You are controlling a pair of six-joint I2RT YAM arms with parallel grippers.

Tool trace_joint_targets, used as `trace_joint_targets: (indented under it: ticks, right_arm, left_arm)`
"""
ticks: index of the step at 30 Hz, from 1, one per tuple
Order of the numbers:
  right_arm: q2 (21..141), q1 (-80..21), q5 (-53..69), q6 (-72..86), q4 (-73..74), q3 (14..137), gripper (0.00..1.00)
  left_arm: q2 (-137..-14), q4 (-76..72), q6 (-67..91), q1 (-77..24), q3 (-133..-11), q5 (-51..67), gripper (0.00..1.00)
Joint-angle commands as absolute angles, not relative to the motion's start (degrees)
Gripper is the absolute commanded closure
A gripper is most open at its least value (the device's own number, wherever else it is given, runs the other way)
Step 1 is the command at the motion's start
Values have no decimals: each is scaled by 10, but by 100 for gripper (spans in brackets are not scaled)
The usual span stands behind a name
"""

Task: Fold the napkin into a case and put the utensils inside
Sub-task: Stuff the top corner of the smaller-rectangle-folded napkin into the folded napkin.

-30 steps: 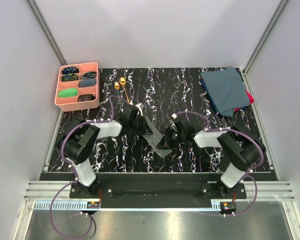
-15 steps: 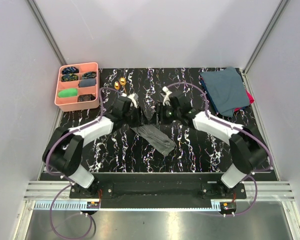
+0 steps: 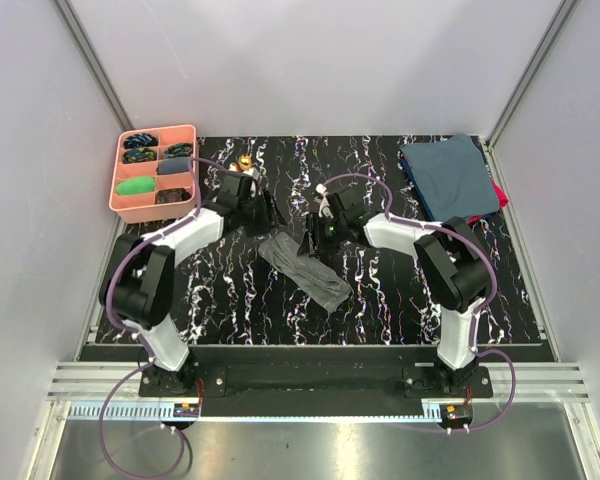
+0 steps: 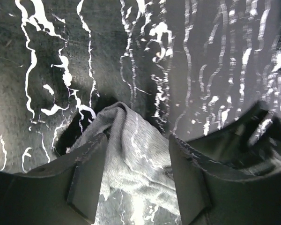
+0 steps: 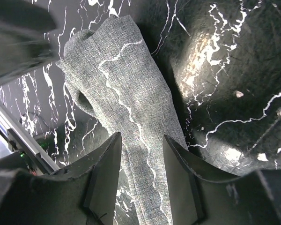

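The grey napkin (image 3: 305,270) lies on the black marbled table as a narrow folded strip, running from upper left to lower right. My left gripper (image 3: 267,212) hovers open at its upper-left end, and in the left wrist view the cloth (image 4: 131,154) bunches between the spread fingers (image 4: 86,180) of that gripper (image 4: 136,140). My right gripper (image 3: 316,240) stands open over the strip's far side. In the right wrist view the napkin (image 5: 124,84) runs between the fingers of the right gripper (image 5: 141,138), which do not pinch it. The gold utensils (image 3: 245,161) peek out behind the left arm, mostly hidden.
A pink compartment tray (image 3: 114,195) with small items sits at the back left. Dark blue-teal cloths (image 3: 448,180) are stacked at the back right over something red. Grey walls close in the table on three sides.
Both grippers have opened and let go of the napkin. Both arms reached farther back across the table. The cloth now lies flat as a strip.
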State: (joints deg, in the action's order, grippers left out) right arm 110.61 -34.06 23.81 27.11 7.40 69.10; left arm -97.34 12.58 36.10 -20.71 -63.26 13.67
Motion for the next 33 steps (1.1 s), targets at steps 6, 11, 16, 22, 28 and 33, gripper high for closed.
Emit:
trace_joint_targets:
  ticks: [6, 11, 16, 22, 28, 33]
  right_arm:
    - [1115, -342, 279, 271, 51, 729, 51]
    - [1128, -341, 286, 274, 51, 744, 53]
    - [1132, -342, 288, 275, 51, 751, 53]
    - [1139, -348, 297, 270, 51, 761, 53]
    - [1149, -351, 306, 251, 54, 781, 49]
    - [1161, -352, 323, 256, 54, 797, 48]
  left_arm:
    - [-1005, 156, 336, -208, -672, 130, 53]
    - [-995, 158, 330, -209, -657, 130, 60]
    - [-997, 168, 323, -210, -648, 133, 61]
    - [-983, 157, 322, -211, -625, 139, 67]
    - [-961, 130, 331, -210, -599, 154, 89]
    - [-942, 64, 362, -202, -563, 185, 100]
